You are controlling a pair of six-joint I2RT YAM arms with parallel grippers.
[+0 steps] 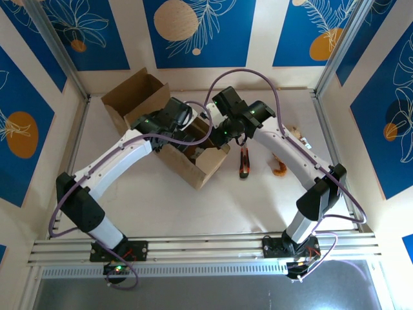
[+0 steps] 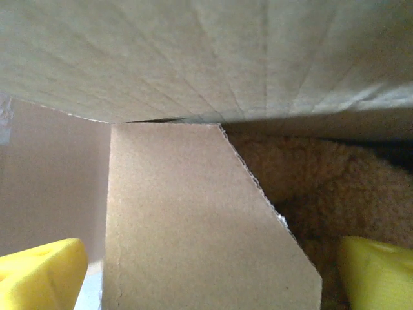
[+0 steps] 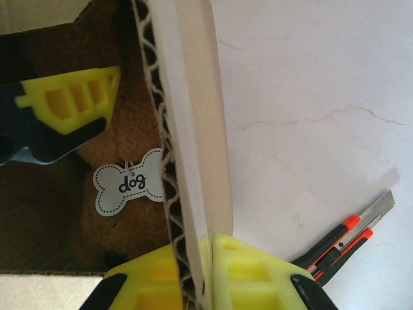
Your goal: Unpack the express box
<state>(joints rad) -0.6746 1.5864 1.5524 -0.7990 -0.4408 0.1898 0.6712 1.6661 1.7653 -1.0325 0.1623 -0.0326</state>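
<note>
The brown cardboard express box [image 1: 193, 169] stands open left of the table's middle. My left gripper [image 1: 182, 123] reaches down into it. In the left wrist view my left gripper [image 2: 206, 278] is open wide, with a cardboard flap [image 2: 187, 219] between its yellow fingertips [image 2: 42, 274]. Brown plush fur [image 2: 335, 187] lies to the right inside the box. My right gripper [image 1: 222, 134] is at the box's right wall. In the right wrist view my right gripper [image 3: 210, 248] is shut on the corrugated edge of that wall [image 3: 193, 129]. A bone-shaped "dog" tag [image 3: 126, 181] lies on the plush.
A red and black utility knife [image 1: 244, 161] lies on the table right of the box, and the knife [image 3: 342, 239] shows beside my right fingers. A small orange thing [image 1: 279, 169] and a pale thing [image 1: 295, 133] lie near the right arm. The box's far flap [image 1: 132, 90] stands up.
</note>
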